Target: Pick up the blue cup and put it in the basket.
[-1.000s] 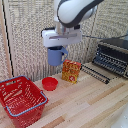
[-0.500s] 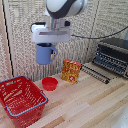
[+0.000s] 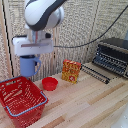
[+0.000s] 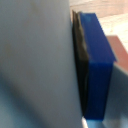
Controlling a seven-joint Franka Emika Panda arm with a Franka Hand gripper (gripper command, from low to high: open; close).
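Exterior view: the gripping mechanism (image 3: pixel 29 62) hangs from the bulky white arm with the blue drinking vessel (image 3: pixel 28 66) clamped in it, the mug lifted clear of the wooden table (image 3: pixel 85 102) and upright. Directly below and slightly toward the exterior view's left of the gripper sits the receptacle (image 3: pixel 21 100), its light blue rim under the mug without touching it. Beside the gripper toward the exterior view's right, lower down on the table, rests a small red bowl (image 3: pixel 49 83), and past that an orange box (image 3: pixel 71 71), then a dark toaster oven (image 3: pixel 111 58) well apart. In the wrist view a blue finger pad (image 4: pixel 96 65) presses flat against the mug's pale wall.
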